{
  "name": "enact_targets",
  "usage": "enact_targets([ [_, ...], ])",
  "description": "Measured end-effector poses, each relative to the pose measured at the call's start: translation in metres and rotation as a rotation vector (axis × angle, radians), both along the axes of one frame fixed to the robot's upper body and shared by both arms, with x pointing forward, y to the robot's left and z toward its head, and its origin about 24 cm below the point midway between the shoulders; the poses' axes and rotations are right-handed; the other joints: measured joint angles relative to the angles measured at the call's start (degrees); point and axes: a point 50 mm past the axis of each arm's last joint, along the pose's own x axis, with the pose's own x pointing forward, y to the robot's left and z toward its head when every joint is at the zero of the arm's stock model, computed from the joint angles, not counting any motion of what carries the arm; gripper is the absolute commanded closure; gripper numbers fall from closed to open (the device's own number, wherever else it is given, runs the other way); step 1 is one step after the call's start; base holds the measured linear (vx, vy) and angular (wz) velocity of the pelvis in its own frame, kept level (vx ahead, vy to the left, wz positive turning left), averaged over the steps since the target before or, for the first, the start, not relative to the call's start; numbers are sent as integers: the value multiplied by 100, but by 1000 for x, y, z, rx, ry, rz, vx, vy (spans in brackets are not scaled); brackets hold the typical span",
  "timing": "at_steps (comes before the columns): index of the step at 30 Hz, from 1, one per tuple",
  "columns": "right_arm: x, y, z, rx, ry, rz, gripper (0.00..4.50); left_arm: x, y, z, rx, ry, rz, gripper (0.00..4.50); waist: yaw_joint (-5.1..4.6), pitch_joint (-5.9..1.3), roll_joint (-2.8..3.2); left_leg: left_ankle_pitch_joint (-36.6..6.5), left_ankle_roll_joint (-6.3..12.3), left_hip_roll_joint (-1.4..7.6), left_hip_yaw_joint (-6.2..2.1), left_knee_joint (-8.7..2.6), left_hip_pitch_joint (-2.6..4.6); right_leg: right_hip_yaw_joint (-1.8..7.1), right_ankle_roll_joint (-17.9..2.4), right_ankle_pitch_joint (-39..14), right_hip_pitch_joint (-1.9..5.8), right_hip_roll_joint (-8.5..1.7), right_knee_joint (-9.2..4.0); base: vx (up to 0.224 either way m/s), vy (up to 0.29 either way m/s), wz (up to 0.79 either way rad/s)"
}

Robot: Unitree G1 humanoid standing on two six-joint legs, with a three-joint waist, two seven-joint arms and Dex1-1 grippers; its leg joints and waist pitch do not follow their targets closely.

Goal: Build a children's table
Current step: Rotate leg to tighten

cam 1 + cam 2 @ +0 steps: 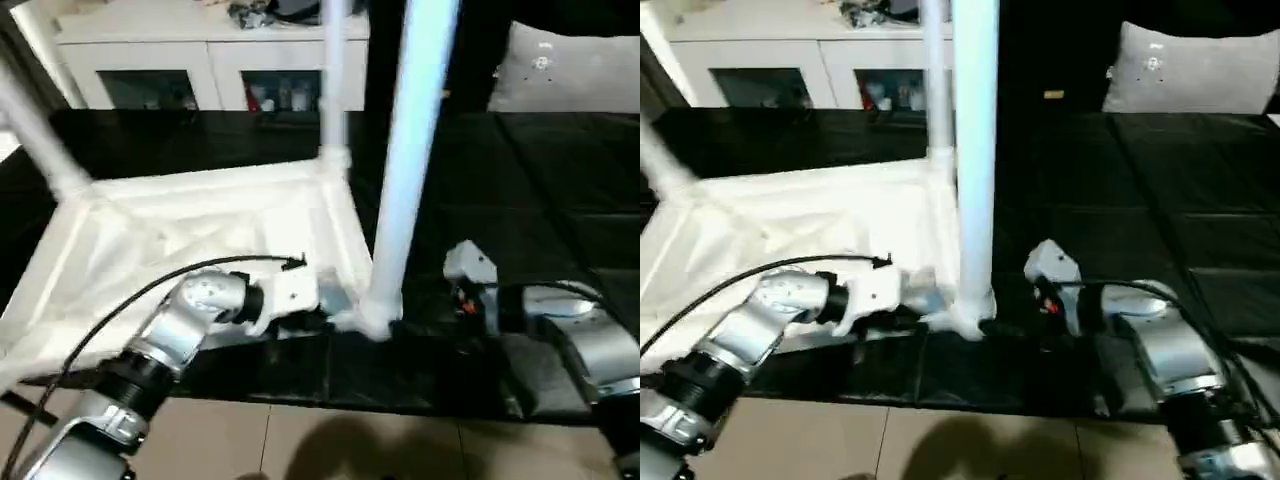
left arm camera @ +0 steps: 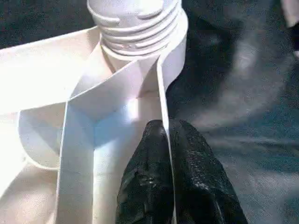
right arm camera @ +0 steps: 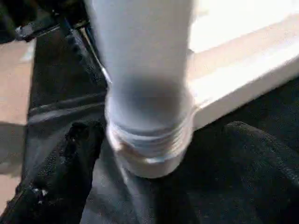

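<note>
The children's table lies upside down on a black mat, its ribbed white top facing up. Three white legs stand in corner sockets: one at the far left, one at the back, and one at the near right corner. The threaded base of that near leg sits in its socket. My left gripper is shut on the top's thin rim wall just beside that socket. My right gripper is open, with one black finger on each side of the near leg's base.
The black mat stretches to the right and behind the table. A white cabinet stands at the back, with a grey cushion at the back right. Tan floor begins at the mat's front edge. A black cable loops over my left forearm.
</note>
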Motion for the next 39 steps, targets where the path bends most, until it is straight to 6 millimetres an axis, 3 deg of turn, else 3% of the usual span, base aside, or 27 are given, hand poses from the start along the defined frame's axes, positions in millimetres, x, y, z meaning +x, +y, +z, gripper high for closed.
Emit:
enact_targets([
  [4, -6, 6, -1, -7, 10, 119, 5, -5, 2, 1, 8, 42, -93, 450, 90, 0, -1, 3, 5, 0, 4, 1, -2, 1, -1, 1, -1, -2, 1, 0, 0, 0],
  [5, -7, 7, -1, -6, 16, 137, 33, -6, 2, 1, 10, 48, -105, 450, 110, 0, 0, 6, 11, 0, 4, 1, -2, 2, -1, 1, -2, -2, 2, 0, 0, 0],
  [11, -13, 19, -3, 10, 42, 242, 78, -10, 4, 1, 13, 76, -181, 450, 168, 0, 0, 7, 11, 2, 5, 3, -1, 2, -1, 1, -3, -2, 7, 0, 0, 0],
  [21, -16, 28, -6, 30, 23, 289, 168, -8, 6, 0, 13, 80, -201, 450, 162, -1, 0, 0, -1, 3, 7, 7, 1, 3, -3, 2, 0, -3, 12, 0, 0, 0],
  [27, -18, 28, -8, 50, 39, 270, 180, -9, 7, -1, 0, 104, -186, 450, 157, -1, -1, 0, -1, 3, 8, 7, 4, 4, -2, 1, 1, -3, 14, 0, 0, 0],
  [32, -17, 33, -11, 82, 57, 158, 182, -8, 8, -2, -32, 158, -55, 450, 125, -4, 2, -2, -10, 5, 21, 8, 33, 13, 16, -9, 11, -2, 28, 0, 0, 0],
  [35, -5, 42, -18, 116, 32, -57, 183, -3, 9, -6, -67, 165, 131, 450, -55, 1, -10, 9, -29, 7, 32, 5, 65, 16, 22, -12, 22, -2, 32, 0, 0, 0],
  [39, 13, 50, -23, 134, -21, -360, 183, 2, -11, -10, -133, 153, 341, 450, -340, 0, -10, 11, -33, 6, 33, 3, 75, 11, 23, -13, 29, -3, -1, 0, 0, 0],
])
